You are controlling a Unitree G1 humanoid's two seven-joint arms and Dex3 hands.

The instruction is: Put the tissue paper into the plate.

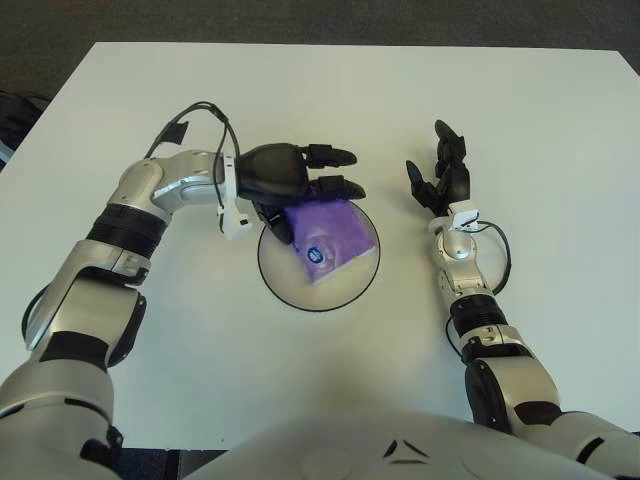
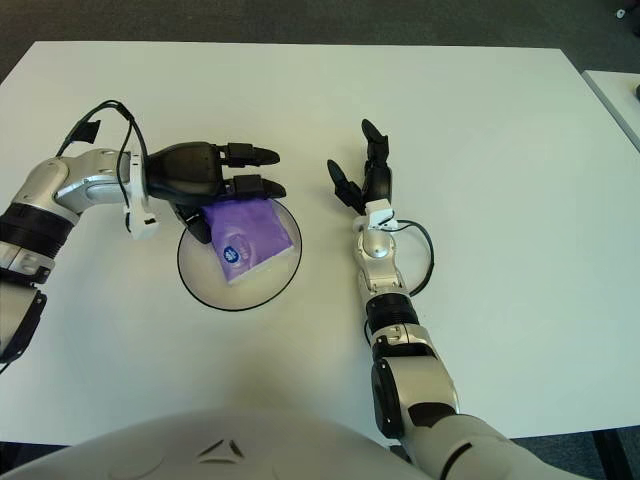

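Observation:
A purple pack of tissue paper (image 1: 328, 236) lies inside the round, dark-rimmed plate (image 1: 300, 297) in the middle of the white table. My left hand (image 1: 318, 178) hovers over the plate's far-left edge, just above the pack, with its black fingers (image 1: 338, 187) stretched out straight and holding nothing. The thumb points down beside the pack's left side. In the right eye view the same pack (image 2: 246, 233) sits in the plate under that hand. My right hand (image 1: 440, 175) shows to the right of the plate, fingers spread upward.
The white table (image 1: 330, 90) stretches wide on all sides of the plate. Dark floor lies beyond its far edge. A black cable (image 1: 200, 115) loops off my left wrist.

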